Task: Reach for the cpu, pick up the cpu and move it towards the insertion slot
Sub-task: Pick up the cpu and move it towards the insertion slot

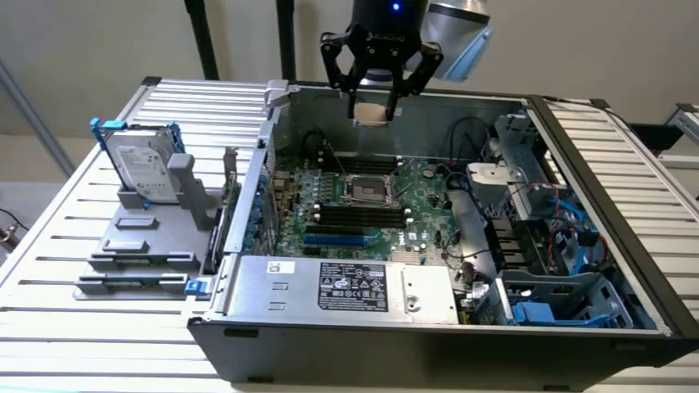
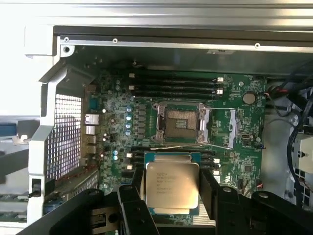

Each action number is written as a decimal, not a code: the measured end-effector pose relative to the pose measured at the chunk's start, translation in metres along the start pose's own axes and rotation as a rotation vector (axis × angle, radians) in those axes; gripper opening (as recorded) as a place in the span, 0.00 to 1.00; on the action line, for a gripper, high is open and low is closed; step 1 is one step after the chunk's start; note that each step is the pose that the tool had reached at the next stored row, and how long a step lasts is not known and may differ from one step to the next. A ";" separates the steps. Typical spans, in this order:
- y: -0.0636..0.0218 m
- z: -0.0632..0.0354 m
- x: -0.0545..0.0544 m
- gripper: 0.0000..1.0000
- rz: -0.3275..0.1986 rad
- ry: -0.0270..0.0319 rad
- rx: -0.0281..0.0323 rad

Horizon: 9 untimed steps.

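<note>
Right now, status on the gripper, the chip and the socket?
Gripper shut on the chip, held in the air above the open case. Socket on the board, open, nothing in it. Nothing between chip and socket.

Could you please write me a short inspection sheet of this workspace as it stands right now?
Surface: slatted metal table carrying an open computer case.
Job's things: cpu held above the motherboard; insertion slot open, unoccupied.
Clutter: upright hard drive in a grey stand at the exterior view's left.
Grippers: gripper shut on the cpu, above the case.
Cables: black and blue cables inside the case.
Surroundings: pale wall, black posts behind.
</note>
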State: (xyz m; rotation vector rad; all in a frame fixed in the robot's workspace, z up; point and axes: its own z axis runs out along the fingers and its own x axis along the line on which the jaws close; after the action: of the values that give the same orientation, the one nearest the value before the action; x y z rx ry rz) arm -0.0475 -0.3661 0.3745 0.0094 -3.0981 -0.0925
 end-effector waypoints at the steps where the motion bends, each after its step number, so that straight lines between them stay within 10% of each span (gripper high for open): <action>1: 0.0000 0.0002 0.000 0.55 0.011 -0.0006 -0.0014; 9: 0.0063 0.0010 -0.001 0.55 0.041 -0.0167 -0.0065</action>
State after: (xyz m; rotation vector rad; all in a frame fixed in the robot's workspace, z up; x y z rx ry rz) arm -0.0469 -0.3598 0.3738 -0.0557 -3.1129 -0.1018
